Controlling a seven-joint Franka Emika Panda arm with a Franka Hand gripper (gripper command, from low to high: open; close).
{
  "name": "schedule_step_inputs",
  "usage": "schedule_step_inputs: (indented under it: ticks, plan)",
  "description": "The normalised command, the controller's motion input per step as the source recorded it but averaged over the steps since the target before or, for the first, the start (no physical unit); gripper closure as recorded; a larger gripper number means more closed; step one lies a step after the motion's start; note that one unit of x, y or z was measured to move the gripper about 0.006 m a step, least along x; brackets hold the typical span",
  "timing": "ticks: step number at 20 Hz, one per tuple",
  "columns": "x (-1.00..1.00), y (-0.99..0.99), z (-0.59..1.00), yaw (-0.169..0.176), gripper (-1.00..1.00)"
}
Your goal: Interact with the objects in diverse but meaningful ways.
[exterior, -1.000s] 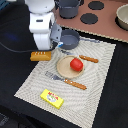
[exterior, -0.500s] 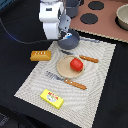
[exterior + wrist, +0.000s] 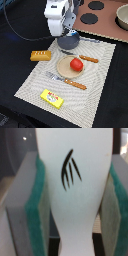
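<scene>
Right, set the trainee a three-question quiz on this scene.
1. True or false: the tomato lies on the plate.
2. What does the hand grip? A) white bottle B) sponge C) cup
3. Fill in: the bread loaf lies to the exterior view's ____ of the plate.
Key: 1 true; 2 A; 3 left.

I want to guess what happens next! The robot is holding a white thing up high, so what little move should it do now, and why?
Probably open the hand and let it go into the saucepan. The hand is shut on the white bottle, hanging above the grey saucepan, so opening now would likely drop it in.
</scene>
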Motion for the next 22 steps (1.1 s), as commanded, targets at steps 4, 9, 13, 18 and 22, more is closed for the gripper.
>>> schedule_step_inputs:
  ticks: [4,9,13,18,22]
  plan:
    - [0.66,0.40,0.28,-0.042,-1.00]
    - [0.60,0.33,0.43,-0.050,-1.00]
    - [0.47,0.32,0.46,-0.044,-1.00]
    - [0.28,0.18,0.53,-0.031,-1.00]
    - [0.27,-0.06,0.31,-0.006,-1.00]
